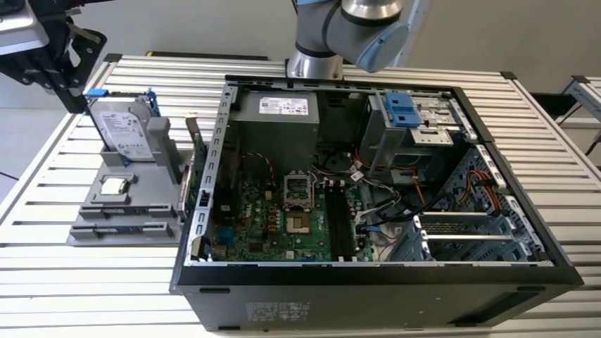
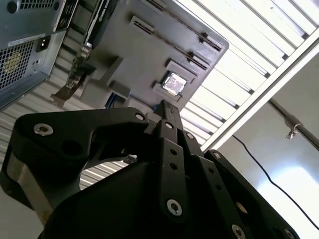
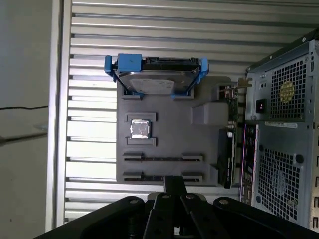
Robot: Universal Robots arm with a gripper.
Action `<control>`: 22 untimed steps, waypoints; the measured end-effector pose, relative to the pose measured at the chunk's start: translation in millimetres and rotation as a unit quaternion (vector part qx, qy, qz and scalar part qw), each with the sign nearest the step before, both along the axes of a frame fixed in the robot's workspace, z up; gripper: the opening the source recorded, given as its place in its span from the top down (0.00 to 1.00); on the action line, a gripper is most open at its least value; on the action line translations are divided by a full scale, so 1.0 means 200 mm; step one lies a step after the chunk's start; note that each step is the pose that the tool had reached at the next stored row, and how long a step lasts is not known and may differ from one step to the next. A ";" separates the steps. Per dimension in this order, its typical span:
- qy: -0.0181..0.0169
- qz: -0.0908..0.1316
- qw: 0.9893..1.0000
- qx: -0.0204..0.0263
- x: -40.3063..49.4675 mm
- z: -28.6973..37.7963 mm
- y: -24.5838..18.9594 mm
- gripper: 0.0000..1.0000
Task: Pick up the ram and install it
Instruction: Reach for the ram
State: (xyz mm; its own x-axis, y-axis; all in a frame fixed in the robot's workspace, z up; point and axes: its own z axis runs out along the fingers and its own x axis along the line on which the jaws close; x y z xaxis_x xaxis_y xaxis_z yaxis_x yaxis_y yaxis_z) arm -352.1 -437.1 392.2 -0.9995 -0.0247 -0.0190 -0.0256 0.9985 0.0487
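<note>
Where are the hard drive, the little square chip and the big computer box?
hard drive (image 1: pixel 127 130): exterior view, on its silver face.
processor chip (image 3: pixel 140 129): first wrist view, on the middle of its silver top.
computer case (image 1: pixel 376 299): exterior view, on its black outer wall.

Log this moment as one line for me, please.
hand: above gray tray, near hard drive | processor: on tray | case: open

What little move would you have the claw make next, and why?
Probably slide the claw sideways toward the tray's front end, until it hangs over the ram. The claw is shut and empty near the gray tray, while the ram stands on edge in the long holders at the tray's front end, untouched.
</note>
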 end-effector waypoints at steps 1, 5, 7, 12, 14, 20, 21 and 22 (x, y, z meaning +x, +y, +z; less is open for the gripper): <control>0.000 0.000 1.000 0.000 0.000 0.000 -0.005 1.00; 0.000 0.000 1.000 0.000 0.000 0.000 -0.025 1.00; 0.000 0.000 1.000 0.000 0.000 0.000 -0.036 1.00; 0.000 0.000 1.000 0.000 0.000 0.000 -0.064 1.00; 0.000 0.000 1.000 0.000 0.000 -0.001 -0.076 1.00; 0.000 0.000 1.000 0.000 0.000 -0.001 -0.114 1.00; 0.000 0.000 1.000 0.000 0.000 -0.001 -0.121 1.00; 0.000 0.000 1.000 0.000 0.000 -0.001 -0.128 1.00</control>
State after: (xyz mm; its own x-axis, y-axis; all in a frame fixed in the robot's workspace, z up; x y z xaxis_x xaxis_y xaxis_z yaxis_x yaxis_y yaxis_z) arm -352.1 -462.6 392.1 -0.9995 -0.0247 -0.0189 -0.0256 0.9985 0.0487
